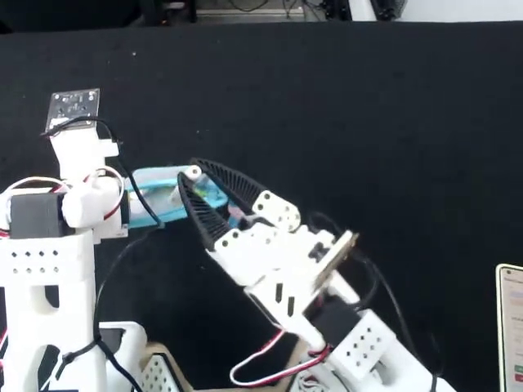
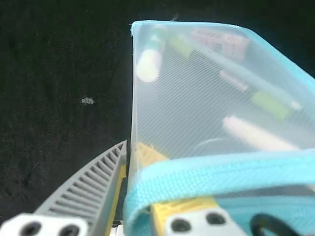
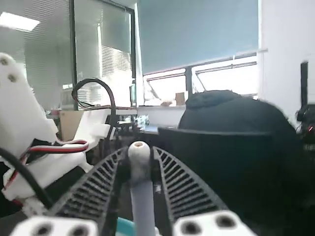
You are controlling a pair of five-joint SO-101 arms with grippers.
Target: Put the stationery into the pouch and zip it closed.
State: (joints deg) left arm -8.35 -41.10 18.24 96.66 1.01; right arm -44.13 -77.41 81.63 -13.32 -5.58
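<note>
While your left jaws clamp the pouch (image 2: 197,108) at its left end, your right jaws grip a white pen (image 3: 140,167) over it.

— What lies on the black worktop (image 1: 392,114)?
— A phone with a lit white screen at its right edge, and a pale speck of lint (image 2: 87,101).
— And in the room behind?
— A lowered blind (image 3: 197,39) over bright windows (image 3: 224,81), with a dark rounded shape (image 3: 231,110) in front.
</note>
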